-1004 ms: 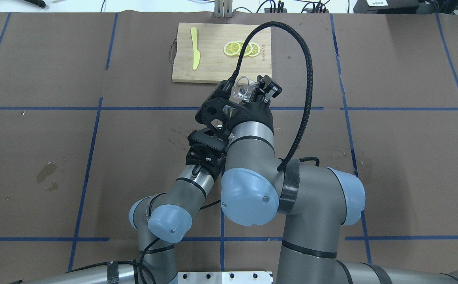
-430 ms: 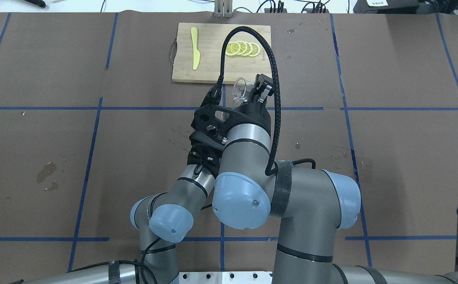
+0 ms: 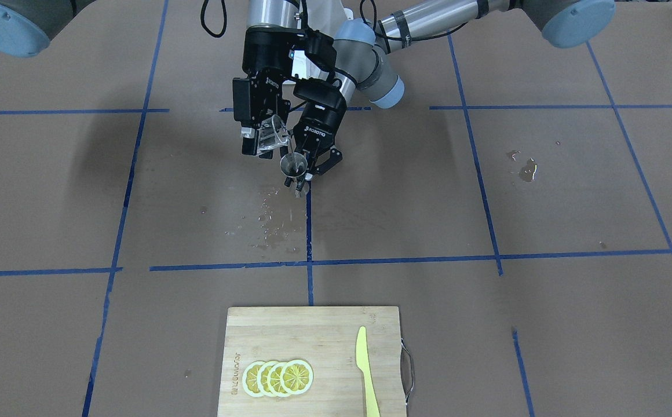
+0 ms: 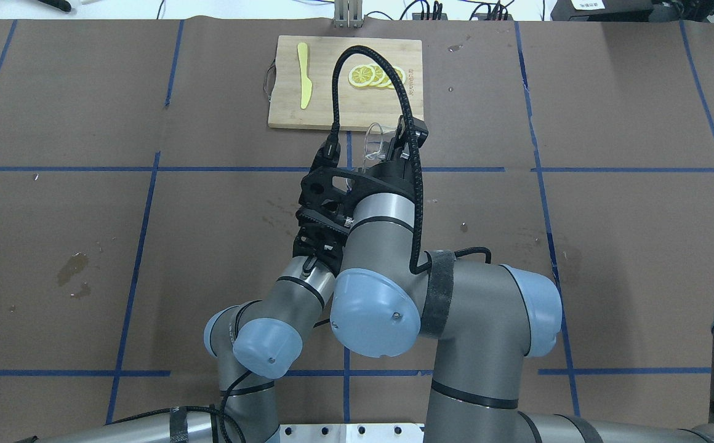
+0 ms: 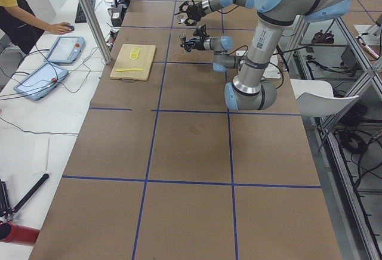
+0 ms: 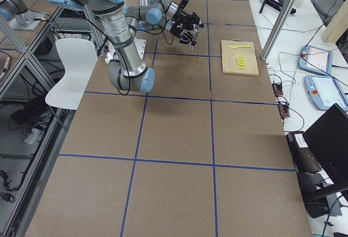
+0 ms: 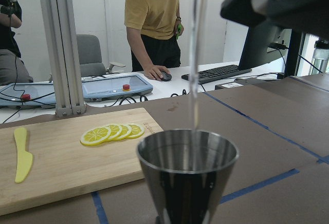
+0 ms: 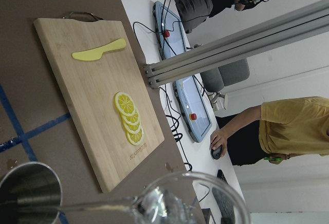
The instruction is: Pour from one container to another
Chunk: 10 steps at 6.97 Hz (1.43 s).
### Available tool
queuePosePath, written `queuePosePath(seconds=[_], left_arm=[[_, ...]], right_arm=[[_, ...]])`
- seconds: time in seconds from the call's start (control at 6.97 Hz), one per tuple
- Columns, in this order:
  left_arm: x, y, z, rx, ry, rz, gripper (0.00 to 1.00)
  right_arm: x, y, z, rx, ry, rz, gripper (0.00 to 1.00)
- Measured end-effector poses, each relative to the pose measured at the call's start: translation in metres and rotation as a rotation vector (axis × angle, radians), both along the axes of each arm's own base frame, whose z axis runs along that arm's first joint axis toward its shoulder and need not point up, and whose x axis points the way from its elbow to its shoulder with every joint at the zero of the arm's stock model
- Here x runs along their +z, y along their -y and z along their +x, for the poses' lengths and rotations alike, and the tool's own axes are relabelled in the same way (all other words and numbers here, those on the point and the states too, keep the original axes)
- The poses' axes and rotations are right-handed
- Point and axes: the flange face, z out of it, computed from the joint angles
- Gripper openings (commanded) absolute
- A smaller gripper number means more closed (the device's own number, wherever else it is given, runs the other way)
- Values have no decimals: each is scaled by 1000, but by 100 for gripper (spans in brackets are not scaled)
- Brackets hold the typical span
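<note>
My right gripper [image 3: 262,136] is shut on the small clear glass cup [image 3: 270,138] and holds it tipped over above the table. Just below the cup's lip stands the silver steel jigger [image 3: 293,165], upright, with my left gripper [image 3: 305,176] shut on its lower half. In the left wrist view a thin clear stream [image 7: 196,54] falls into the jigger [image 7: 187,175]. The right wrist view shows the cup's rim [image 8: 191,199] close by and the jigger's mouth [image 8: 28,188] below it. From overhead the cup [image 4: 374,140] shows, but the right wrist hides the left gripper.
A wooden cutting board [image 4: 332,104] with lemon slices [image 4: 375,75] and a yellow knife [image 4: 303,74] lies at the table's far edge. Spilled drops [image 3: 272,223] wet the paper under the jigger. Another wet patch [image 3: 526,171] lies towards the robot's left.
The right wrist has rolled, tipping the glass cup further towards the jigger, and its cable has swung left. The left arm has stayed put.
</note>
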Motion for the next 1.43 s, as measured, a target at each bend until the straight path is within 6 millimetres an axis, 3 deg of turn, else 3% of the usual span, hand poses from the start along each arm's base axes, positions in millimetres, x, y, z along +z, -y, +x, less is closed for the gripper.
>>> queuePosePath(seconds=[1.43], left_arm=[[-2, 0, -1, 0, -4, 1, 0]], right_arm=[[-3, 0, 4, -102, -235, 57, 16]])
